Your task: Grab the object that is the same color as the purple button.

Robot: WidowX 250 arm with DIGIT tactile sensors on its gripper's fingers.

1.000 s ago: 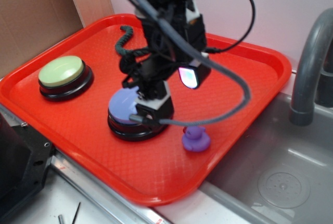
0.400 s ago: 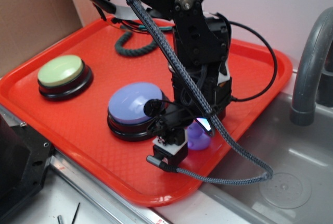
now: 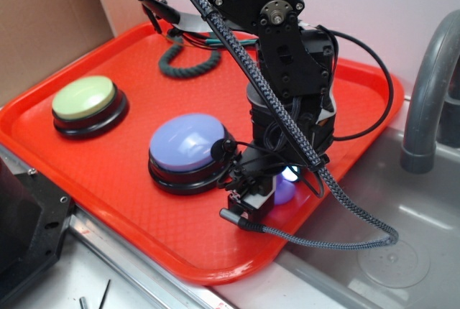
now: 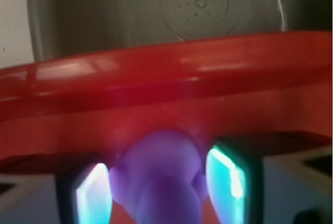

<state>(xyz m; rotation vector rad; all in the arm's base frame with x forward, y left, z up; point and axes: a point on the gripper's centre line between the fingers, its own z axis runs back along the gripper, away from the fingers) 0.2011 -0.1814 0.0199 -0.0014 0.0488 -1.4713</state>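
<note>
Now that the gripper has swung right off the purple button and dropped, the purple duck sits between its open jaws, near the tray's near-right rim.
Closing looks like the only step left. Count: two dome buttons, one purple, one pale green; one duck; one dark rope at the far side.

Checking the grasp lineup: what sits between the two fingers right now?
In the wrist view, the purple duck sits between the two glowing fingers; contact on either side can't be told.
</note>
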